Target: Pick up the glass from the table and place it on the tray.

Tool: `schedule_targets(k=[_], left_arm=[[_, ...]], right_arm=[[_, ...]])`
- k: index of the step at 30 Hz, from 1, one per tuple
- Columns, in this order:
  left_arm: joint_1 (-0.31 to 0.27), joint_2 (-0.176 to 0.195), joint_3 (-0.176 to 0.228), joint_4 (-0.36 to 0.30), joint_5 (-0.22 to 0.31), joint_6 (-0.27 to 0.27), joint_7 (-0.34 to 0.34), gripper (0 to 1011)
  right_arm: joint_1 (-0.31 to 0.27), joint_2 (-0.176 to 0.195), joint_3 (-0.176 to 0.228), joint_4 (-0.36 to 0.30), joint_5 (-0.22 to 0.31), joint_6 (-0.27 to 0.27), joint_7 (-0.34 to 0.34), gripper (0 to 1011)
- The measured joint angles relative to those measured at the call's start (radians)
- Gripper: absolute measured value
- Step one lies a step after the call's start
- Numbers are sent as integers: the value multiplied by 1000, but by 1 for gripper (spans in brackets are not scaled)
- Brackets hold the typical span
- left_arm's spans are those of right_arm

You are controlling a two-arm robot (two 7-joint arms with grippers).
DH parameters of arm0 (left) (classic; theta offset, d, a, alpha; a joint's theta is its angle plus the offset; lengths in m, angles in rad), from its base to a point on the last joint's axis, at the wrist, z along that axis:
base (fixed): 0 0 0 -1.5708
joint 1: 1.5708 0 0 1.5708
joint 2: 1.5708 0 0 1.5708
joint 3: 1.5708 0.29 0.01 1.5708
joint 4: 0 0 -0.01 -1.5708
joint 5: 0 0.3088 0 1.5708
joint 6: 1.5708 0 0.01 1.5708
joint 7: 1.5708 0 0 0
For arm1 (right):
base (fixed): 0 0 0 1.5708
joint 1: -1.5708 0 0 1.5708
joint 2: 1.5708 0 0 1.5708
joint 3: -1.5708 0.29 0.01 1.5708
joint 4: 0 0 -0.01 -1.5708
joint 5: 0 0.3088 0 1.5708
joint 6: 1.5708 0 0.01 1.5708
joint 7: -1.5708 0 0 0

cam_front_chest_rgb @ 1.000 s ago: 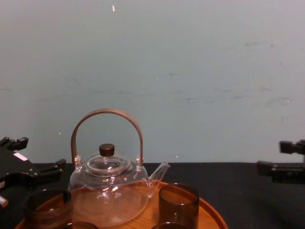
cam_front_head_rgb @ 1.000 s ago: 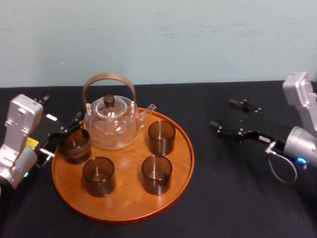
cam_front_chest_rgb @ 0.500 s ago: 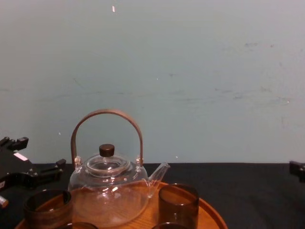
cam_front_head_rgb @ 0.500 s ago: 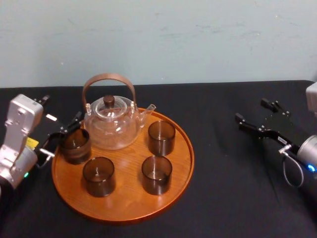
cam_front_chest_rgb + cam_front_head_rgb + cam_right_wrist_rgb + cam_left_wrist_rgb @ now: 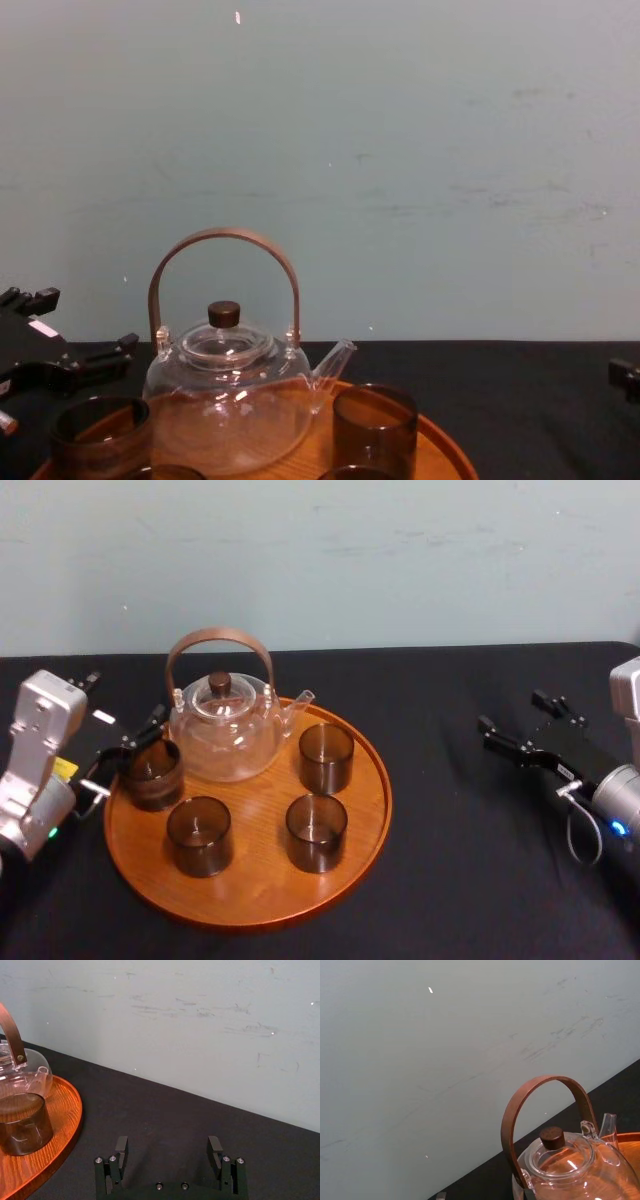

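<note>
Head view: logging tray [image 5: 255,882] lying centre-left in frame on black counter [image 5: 450,880], carrying teapot [image 5: 225,735] and four dark glasses. Noting glass [image 5: 152,773] standing on tray at its left edge, just beside teapot. Noting other three glasses [image 5: 317,830] standing further right on tray. Seeing left pincer [image 5: 135,748] at mid-left, fingers spread apart, tips just beside glass; touching or not, cannot tell. Seeing right pincer [image 5: 515,715] at mid-right over bare counter, gaping, gripping nothing.

Left wrist view: recording teapot [image 5: 570,1160] sitting at lower right.

Right wrist view: recording right pincer [image 5: 167,1152] at bottom centre, fingers standing wide apart, nothing between; tray [image 5: 67,1110] showing at lower left.

Chest view: noting left pincer [image 5: 70,328] hanging at lower left, above glass [image 5: 100,435].
</note>
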Motion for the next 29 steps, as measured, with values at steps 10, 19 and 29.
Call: schedule_targets(k=[10,19,29], left_arm=[[0,0,0,0,0,0,0,1001],[0,0,0,0,0,0,0,1001],[0,0,0,0,0,0,0,1001]], right_arm=[[0,2,0,-1,0,1,0,1002],[0,3,-1,-2,1,1,1,1002],[0,4,-1,-3,2,1,1,1003]])
